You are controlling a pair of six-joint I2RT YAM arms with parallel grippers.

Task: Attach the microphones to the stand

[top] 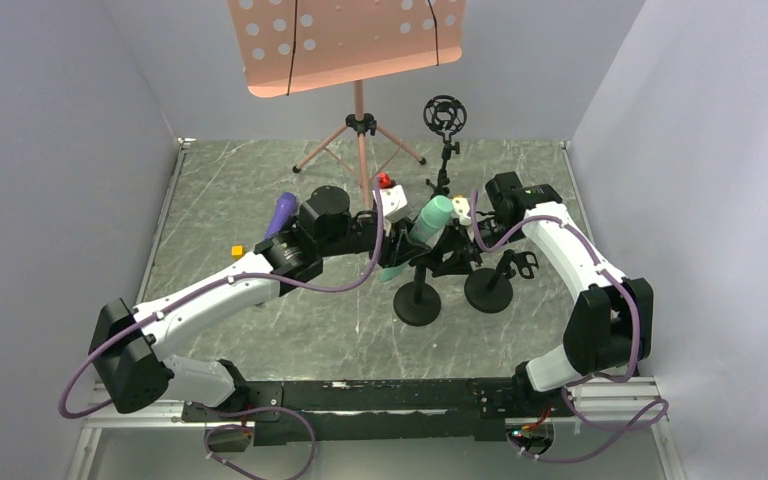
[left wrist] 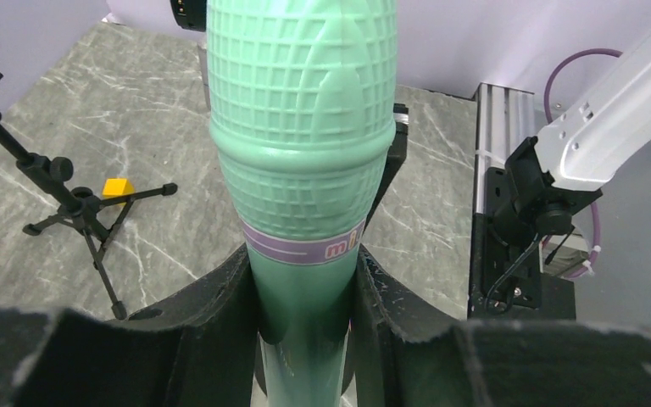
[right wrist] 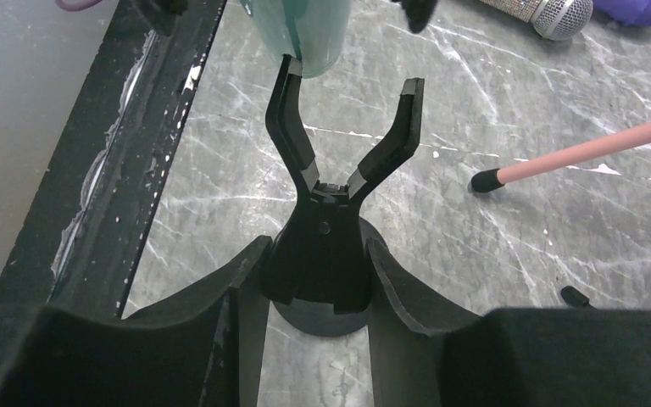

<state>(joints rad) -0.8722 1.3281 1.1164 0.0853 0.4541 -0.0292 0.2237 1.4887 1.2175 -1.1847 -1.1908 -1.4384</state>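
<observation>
No microphone is seated yet: the left gripper (left wrist: 305, 292) clamps the mint green microphone (left wrist: 301, 127), tail touching one prong of the stand clip (right wrist: 322, 220), whose neck the right gripper (right wrist: 315, 275) grips, while the purple microphone (right wrist: 636, 10) and silver microphone (right wrist: 551, 13) lie on the table (right wrist: 475, 280).

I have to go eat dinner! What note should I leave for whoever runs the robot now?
Left claw: shut on the mint green microphone, its base at the stand's clip, not seated.
Right claw: around the clip's stem; grip unclear.
Purple microphone and silver microphone: lying on the table.
Done: none attached.
Left: seat the green, then the other two.
</observation>
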